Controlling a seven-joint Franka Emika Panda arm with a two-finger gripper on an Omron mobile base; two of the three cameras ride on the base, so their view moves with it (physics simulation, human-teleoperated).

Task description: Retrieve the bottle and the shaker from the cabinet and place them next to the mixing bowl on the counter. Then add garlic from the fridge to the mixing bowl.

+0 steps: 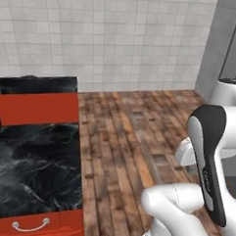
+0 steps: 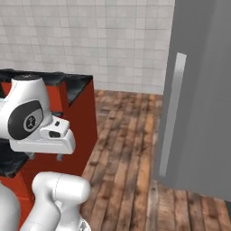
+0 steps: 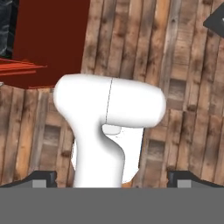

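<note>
Fridge (image 2: 198,99) stands shut, just right of the base, its pale handle (image 2: 170,115) facing the wooden floor (image 1: 133,140); counter (image 1: 34,159) lies left. Pincer (image 3: 112,177) gapes wide, empty, pointing floorward. Risk: the folded arm clips the fridge door swinging round.

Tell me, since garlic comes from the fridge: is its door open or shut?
Shut. The fridge shows a flat grey door with its handle facing out; no shelves visible.

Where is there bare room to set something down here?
The black marble-look counter lies bare from the red panel behind it to the red drawer with the silver handle in front. The wooden plank floor between the red cabinets and the tall grey fridge gives passing room.
</note>
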